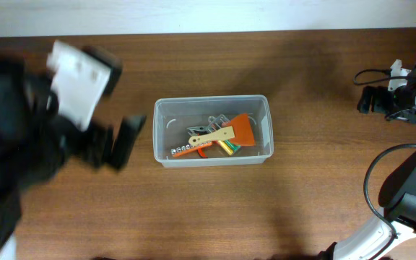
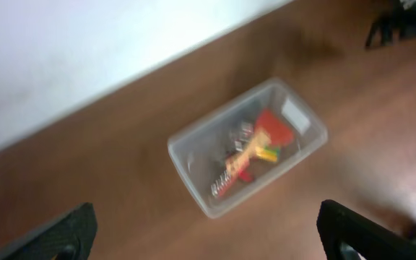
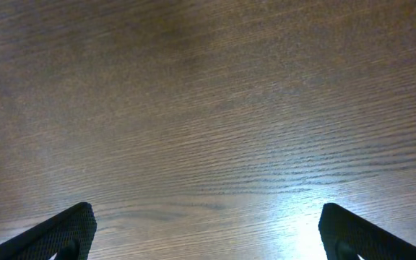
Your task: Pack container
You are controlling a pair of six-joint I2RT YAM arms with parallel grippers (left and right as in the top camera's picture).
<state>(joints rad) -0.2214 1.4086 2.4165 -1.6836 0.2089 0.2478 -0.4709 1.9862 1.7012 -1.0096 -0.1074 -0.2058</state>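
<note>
Left arm and container blur with motion; glare whitens the table.

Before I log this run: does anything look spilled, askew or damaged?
Nothing stands out. The container sits flat on the table, with the tools all inside it and none spilled beside it. The left gripper and the right gripper are both open and empty.

The container, tools inside, lies on the wooden table beyond the wide-spread left claw.
</note>
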